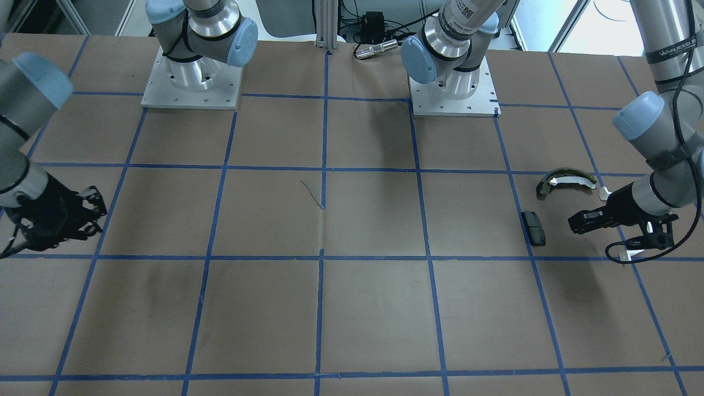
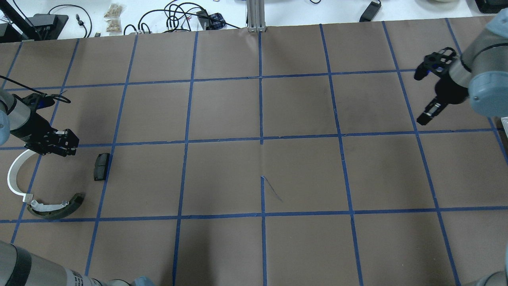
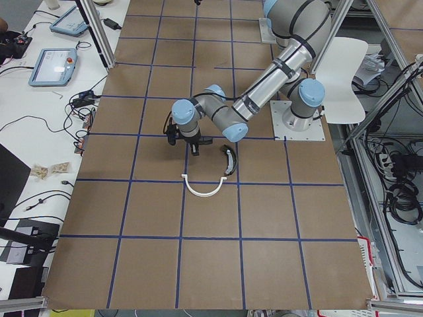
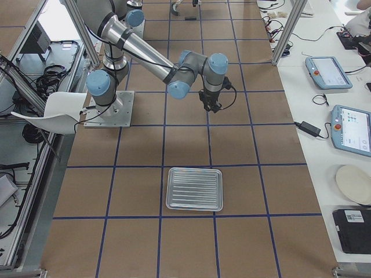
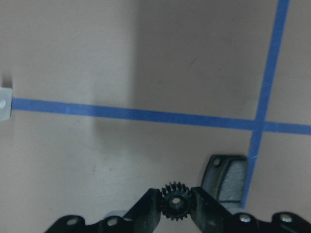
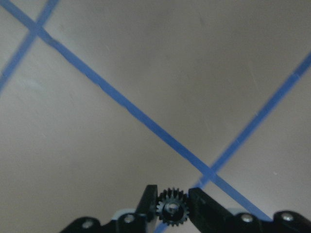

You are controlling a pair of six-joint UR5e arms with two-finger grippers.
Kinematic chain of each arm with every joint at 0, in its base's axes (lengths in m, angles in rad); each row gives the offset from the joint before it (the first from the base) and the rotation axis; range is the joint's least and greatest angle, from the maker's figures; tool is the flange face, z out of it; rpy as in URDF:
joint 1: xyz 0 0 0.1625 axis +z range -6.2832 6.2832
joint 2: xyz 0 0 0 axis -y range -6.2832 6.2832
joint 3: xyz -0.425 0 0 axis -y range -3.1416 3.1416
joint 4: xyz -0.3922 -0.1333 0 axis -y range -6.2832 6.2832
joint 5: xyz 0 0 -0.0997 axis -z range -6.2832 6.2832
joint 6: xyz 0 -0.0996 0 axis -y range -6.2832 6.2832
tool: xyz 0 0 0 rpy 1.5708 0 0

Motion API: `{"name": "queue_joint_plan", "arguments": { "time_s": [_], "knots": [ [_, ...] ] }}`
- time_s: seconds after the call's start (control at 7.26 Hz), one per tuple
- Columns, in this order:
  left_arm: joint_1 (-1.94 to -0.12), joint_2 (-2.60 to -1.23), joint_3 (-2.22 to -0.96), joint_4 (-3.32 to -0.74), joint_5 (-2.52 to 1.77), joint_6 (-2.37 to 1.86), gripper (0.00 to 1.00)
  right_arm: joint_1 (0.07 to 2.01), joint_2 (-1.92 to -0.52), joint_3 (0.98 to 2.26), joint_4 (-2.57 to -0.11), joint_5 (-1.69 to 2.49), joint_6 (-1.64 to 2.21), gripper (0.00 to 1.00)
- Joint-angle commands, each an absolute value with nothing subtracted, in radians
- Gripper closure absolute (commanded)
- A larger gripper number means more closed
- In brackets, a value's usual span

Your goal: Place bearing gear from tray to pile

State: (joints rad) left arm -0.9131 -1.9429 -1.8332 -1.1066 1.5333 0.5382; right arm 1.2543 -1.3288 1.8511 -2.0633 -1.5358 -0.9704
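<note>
Left wrist view: the left hand [image 5: 175, 195] was clamped on the bearing gear [image 5: 175, 208], 1 finger on each side. The gear was small and black, with straight teeth all round and a round hub with a centre bore. It was held off the table [image 2: 301, 174], near the black pad [image 5: 228, 178] but not touching it.

Right wrist view: the right hand [image 6: 171, 195] was likewise closed on a second gear [image 6: 171, 209] of the same look, above crossing blue tape lines.

Neither gear could be made out in the 4 exterior views (too small, and hidden by the fingers).

Overhead view: the left hand sat just beside the pile [image 2: 10, 174], which had 3 parts. These were a white half-ring strip [image 3: 201, 194], an olive-and-white curved shoe [image 1: 566, 179] at the strip's end, and the pad lying a little apart. The right hand was at the opposite end of the table, well apart from the pile.

Only the exterior right view showed the whole tray [image 4: 195, 189]. It was ribbed metal, lay flat, and the right hand was apart from it.

Writing: in the front-facing view a band on the left arm appeared to read "WANJEED". A square code label on an arm at the back was unreadable.
</note>
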Motion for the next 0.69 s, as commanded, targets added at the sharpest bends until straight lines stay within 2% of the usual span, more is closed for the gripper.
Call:
{"name": "queue_joint_plan", "arguments": {
  "time_s": [0.0,0.14,0.41,0.55],
  "knots": [
    [-0.902,-1.966,-1.844,-1.081,1.534,0.549,0.96,1.517,-1.333,1.85,-2.083,-1.499,-0.507,1.0],
    [-0.902,-1.976,-1.845,-1.081,1.535,0.549,0.94,1.608,-1.316,1.851,-2.112,-1.474,-0.31,1.0],
    [-0.902,-1.976,-1.873,-1.078,1.536,0.549,0.76,1.746,-1.257,1.838,-2.205,-1.367,0.009,1.0],
    [-0.902,-1.976,-1.881,-1.077,1.536,0.549,0.56,1.831,-1.217,1.829,-2.25,-1.365,0.175,1.0]
  ]
}}
